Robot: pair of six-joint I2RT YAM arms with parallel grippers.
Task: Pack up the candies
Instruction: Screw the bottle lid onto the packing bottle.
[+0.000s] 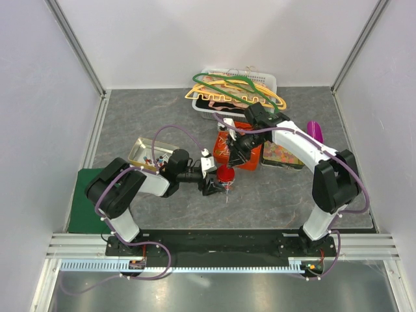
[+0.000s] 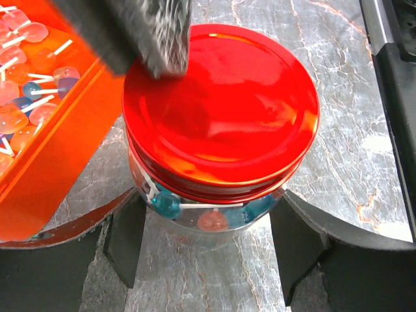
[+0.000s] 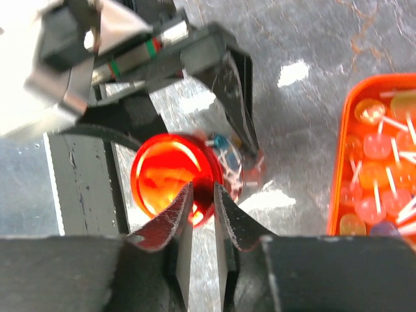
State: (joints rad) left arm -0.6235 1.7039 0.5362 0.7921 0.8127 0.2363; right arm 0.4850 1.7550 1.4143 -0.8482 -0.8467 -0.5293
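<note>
Two tools meet at the candy jar (image 2: 208, 220): your left tool (image 2: 209, 246) squeezes its sides; your right tool (image 3: 201, 192), almost closed, touches the red lid (image 2: 221, 107); grip unclear.

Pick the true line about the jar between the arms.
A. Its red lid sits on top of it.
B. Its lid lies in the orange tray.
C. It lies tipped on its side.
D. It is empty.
A: the left wrist view shows the red lid seated level on the upright jar, with lollipops visible through the glass below it.
</note>
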